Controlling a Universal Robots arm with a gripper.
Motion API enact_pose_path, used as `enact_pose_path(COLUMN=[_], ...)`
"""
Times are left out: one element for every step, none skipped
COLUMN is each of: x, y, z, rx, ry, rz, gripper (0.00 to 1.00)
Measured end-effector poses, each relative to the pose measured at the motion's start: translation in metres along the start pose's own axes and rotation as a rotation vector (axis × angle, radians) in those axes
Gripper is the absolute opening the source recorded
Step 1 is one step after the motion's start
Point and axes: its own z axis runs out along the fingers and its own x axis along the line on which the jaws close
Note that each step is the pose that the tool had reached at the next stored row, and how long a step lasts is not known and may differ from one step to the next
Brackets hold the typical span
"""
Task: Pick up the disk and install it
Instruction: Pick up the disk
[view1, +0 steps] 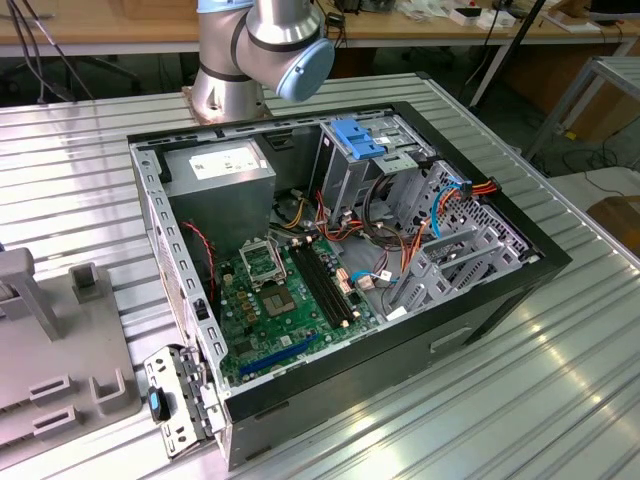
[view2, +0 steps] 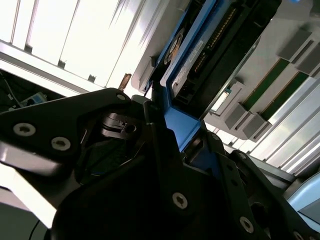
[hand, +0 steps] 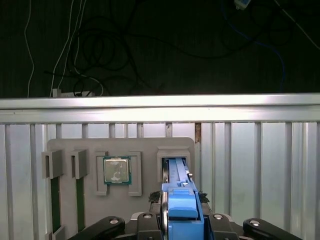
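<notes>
Disk (hand: 182, 202) was pinched edge-on between the jaws of the pincer (hand: 183, 226), which had closed snug on it. Its far end pointed into a slot of the grey tray (hand: 67, 147) just ahead, and a processor chip (hand: 116, 170) lay in the tray beside that slot.

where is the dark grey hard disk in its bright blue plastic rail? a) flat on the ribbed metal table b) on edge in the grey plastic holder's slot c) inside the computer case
b: first wrist view shows the disk standing edgewise in the grey holder
</notes>
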Motion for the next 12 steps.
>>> enact_pose_path(x=[0.0001,0.0001,0.0001,0.0003,0.0005,0.0006,0.0007,0.0009,0.0011,0.0017,0.0021,0.0024], y=[0.0,-0.0001,-0.0001,-0.0002,-0.0003,-0.0003,-0.0004,-0.0005,-0.0006,-0.0009,-0.0011,-0.0012], z=[-0.0007,-0.0012,-0.0018,-0.0042,-0.007,-0.0081,-0.01,-0.0125,-0.0151,-0.0225,-0.0283,-0.0325], rx=[0.0,0.0,0.0001,0.0,0.0,0.0,0.0,0.0002,0.0,0.0001,0.0001,0.0001], ry=[0.0,0.0,0.0,0.0,-0.0003,-0.0004,-0.0003,-0.0004,-0.0004,-0.0004,-0.0005,-0.0005], rz=[0.0,0.0,0.0,0.0,0.0,0.0,0.0,0.0,0.0,0.0,0.0,0.0], gripper=[0.37,0.37,0.37,0.37,0.37,0.37,0.37,0.37,0.37,0.37,0.37,0.37])
